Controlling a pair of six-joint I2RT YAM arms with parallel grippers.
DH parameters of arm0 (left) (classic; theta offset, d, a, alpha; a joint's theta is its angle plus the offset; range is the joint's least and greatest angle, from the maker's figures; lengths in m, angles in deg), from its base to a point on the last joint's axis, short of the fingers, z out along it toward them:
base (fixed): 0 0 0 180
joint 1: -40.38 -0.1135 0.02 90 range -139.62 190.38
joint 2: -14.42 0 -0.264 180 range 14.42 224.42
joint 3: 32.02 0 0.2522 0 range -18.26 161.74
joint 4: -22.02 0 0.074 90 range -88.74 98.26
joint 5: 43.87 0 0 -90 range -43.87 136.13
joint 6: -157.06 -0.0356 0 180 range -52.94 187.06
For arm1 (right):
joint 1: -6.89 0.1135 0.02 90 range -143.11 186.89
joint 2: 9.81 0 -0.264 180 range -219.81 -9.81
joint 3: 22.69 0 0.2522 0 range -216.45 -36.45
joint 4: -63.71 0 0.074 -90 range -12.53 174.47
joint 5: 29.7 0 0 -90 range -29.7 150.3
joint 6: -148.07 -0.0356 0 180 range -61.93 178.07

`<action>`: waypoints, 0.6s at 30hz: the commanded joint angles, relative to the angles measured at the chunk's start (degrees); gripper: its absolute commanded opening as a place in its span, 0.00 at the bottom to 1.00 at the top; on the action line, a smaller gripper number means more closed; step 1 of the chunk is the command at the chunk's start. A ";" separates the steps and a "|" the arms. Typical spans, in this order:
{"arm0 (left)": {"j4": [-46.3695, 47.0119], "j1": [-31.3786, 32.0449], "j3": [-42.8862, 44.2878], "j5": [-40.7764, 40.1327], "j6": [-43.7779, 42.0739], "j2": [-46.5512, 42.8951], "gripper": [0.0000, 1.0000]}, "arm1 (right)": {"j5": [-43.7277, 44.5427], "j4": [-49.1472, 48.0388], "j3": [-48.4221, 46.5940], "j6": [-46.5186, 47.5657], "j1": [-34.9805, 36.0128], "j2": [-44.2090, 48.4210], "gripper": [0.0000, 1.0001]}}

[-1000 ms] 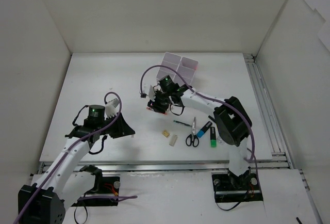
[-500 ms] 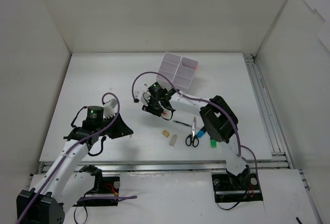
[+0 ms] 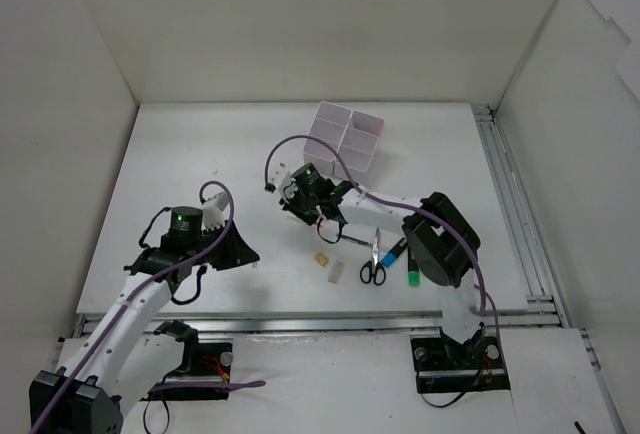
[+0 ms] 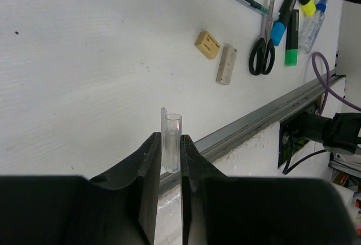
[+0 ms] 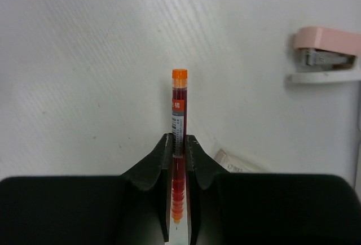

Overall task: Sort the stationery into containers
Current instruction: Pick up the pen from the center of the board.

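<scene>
My right jaws clamped on a red pen (image 5: 179, 109), over the bench (image 3: 200, 154) near the white bins (image 3: 345, 137), pink stapler (image 5: 324, 53) beside, my left jaws pinching a clear cap (image 4: 171, 143).

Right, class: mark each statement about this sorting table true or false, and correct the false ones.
1. The right arm's jaws are shut on a red pen. True.
2. The left arm's jaws are empty. False: they grip a small clear tube.
3. The scissors lie inside a bin. False: they lie on the table, beside a green highlighter.
4. A tan eraser and a white eraser lie on the table. True.
5. The four bins are spread apart. False: they sit together as one block.
6. A pink stapler lies on the table. True.
</scene>
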 commanded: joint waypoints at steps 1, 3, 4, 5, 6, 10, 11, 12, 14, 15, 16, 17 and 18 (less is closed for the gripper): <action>3.72 2.76 3.22 -0.53 -1.39 -0.43 0.00 | 4.92 -19.84 5.47 -16.29 -0.14 17.15 0.00; 6.26 4.77 4.18 -0.89 -2.09 0.70 0.00 | 8.24 -24.27 8.83 -23.52 -0.67 21.30 0.00; 7.23 5.66 4.62 -0.45 -2.62 1.32 0.00 | 8.70 -26.47 12.06 -29.30 -0.67 25.06 0.00; 9.41 6.45 4.98 -0.19 -2.97 1.85 0.00 | 8.88 -30.06 13.92 -31.80 -1.19 27.02 0.00; 10.48 8.20 5.76 0.51 -3.84 2.55 0.00 | 8.97 -32.18 15.59 -34.35 -1.63 28.51 0.00; 17.51 10.94 5.95 5.25 -6.48 4.49 0.00 | 6.87 -44.64 26.49 -50.61 -3.57 37.29 0.00; 20.65 11.64 5.86 6.48 -6.75 4.66 0.00 | 5.82 -46.77 28.33 -52.46 -3.74 38.45 0.00; 22.17 11.64 5.69 9.45 -7.62 5.19 0.00 | 5.37 -48.71 31.31 -56.13 -3.83 39.42 0.00; 27.08 12.26 5.25 13.07 -8.33 5.63 0.00 | 3.09 -55.12 34.14 -58.79 -4.19 42.23 0.00; 28.41 12.26 5.16 14.04 -9.12 6.15 0.00 | 2.91 -57.06 36.50 -60.63 -4.10 42.94 0.00; 30.51 12.78 5.07 15.10 -9.56 6.42 0.00 | 2.64 -59.51 37.31 -61.52 -4.10 44.25 0.00; 31.57 12.79 4.89 16.50 -10.26 6.77 0.00 | 2.38 -60.23 38.27 -62.40 -4.01 44.96 0.00; 32.98 12.79 4.63 17.38 -10.79 6.77 0.00 | 2.46 -60.94 39.76 -63.80 -4.01 45.75 0.00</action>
